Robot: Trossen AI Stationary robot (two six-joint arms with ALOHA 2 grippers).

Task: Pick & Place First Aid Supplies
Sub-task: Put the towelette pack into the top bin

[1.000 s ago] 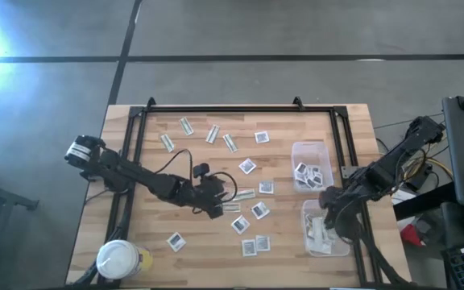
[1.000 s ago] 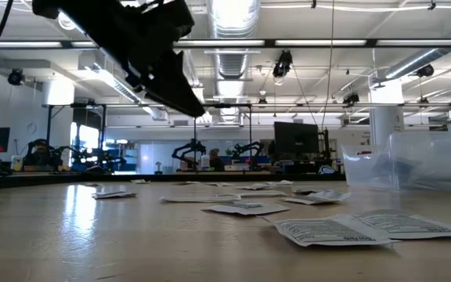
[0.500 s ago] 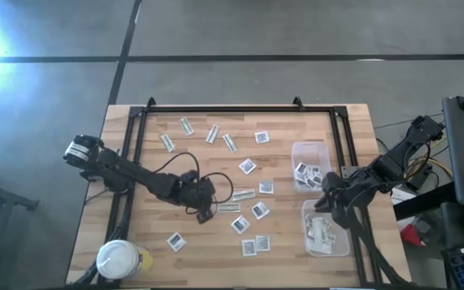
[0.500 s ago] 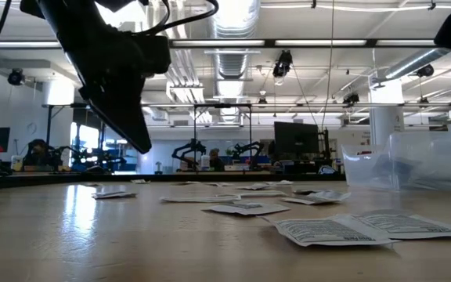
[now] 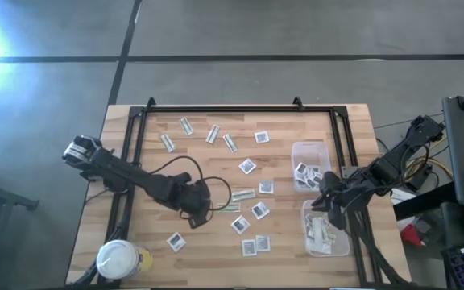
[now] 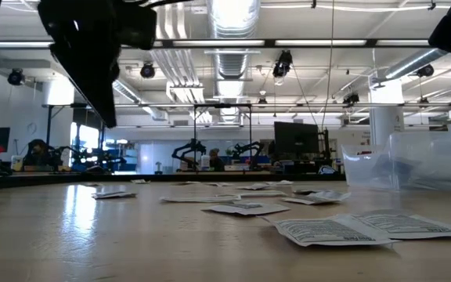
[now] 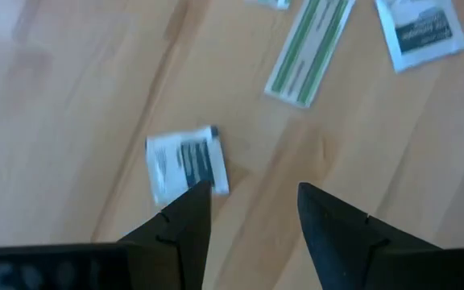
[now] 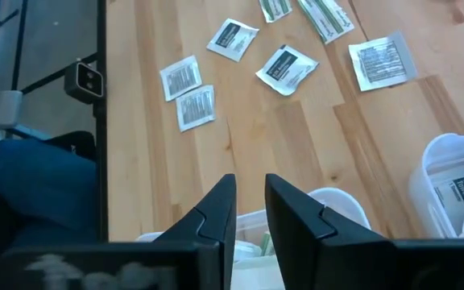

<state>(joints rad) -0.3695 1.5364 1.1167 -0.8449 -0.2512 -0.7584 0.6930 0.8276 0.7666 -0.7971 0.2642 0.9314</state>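
Square white packets (image 5: 247, 165) and pale green-and-white strips (image 5: 243, 194) lie flat and scattered over the wooden table (image 5: 141, 153). My left gripper (image 5: 196, 217) hangs open above the table's middle left, pointing steeply down. In the left wrist view my left gripper (image 7: 252, 201) has bare wood between its fingers. One square packet (image 7: 185, 161) lies just beyond one fingertip and a strip (image 7: 308, 48) farther off. My right gripper (image 5: 325, 196) hovers at the table's right, over the two clear tubs. My right gripper (image 8: 250, 197) stands open by a narrow gap with nothing in it.
The far tub (image 5: 310, 165) holds square packets and the near tub (image 5: 322, 229) holds strips. A white-lidded jar (image 5: 119, 259) stands at the near left corner. A black frame (image 5: 135, 129) runs along the table's far, left and right sides.
My left gripper has swung from a slant toward the table's right to pointing steeply down. It has drifted a little toward the table's left and near edges. My right gripper has turned over the tubs toward the table's middle. No packet has moved.
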